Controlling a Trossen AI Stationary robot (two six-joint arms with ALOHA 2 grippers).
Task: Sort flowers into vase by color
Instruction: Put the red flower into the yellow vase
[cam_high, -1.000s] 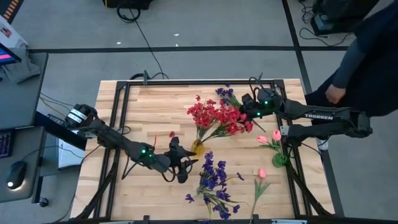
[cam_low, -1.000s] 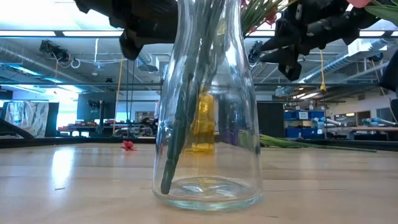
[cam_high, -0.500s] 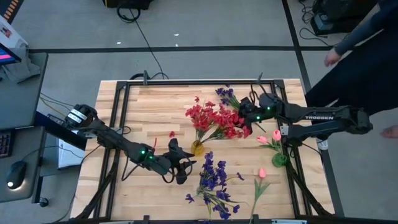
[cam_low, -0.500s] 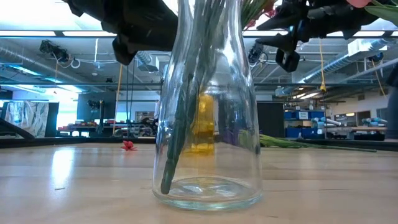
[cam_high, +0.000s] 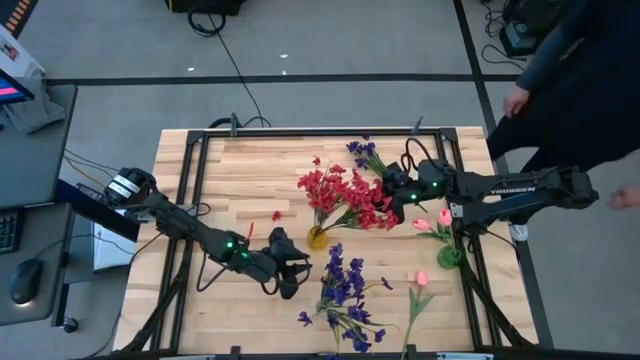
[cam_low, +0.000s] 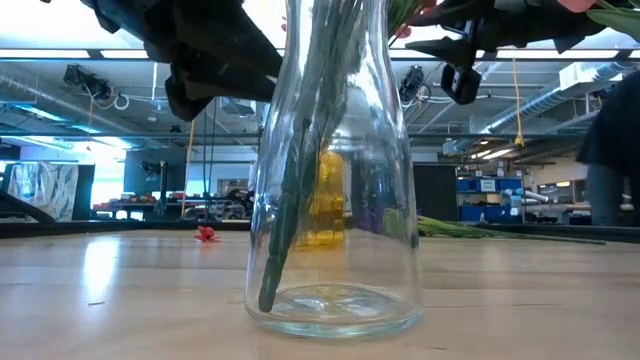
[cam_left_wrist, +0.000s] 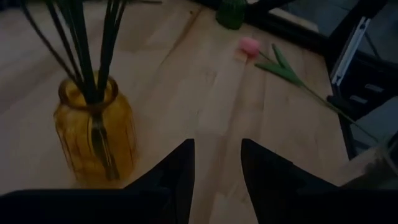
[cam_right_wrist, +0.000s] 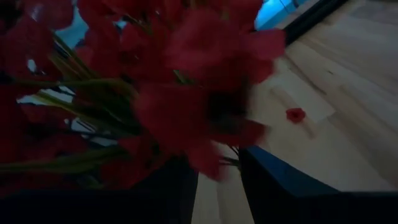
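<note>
High view | we see our right hand (cam_high: 400, 193) at right of centre, touching the red flowers (cam_high: 345, 195) in the amber vase (cam_high: 318, 238), grip unclear | left hand (cam_high: 292, 272) lower centre, parted, empty | pink tulip (cam_high: 420, 285) lies right of it, stem pointing to lower edge of worktop (cam_high: 230, 180).

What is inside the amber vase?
The amber vase holds green stems carrying the red flowers. The stems' lower ends blur behind the tinted glass; whether it holds water cannot be told.

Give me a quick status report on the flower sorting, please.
Left gripper open, empty, beside yellow vase. Right gripper at red flowers, grip unclear. Pink tulip lies unsorted. Person beside the table.
</note>
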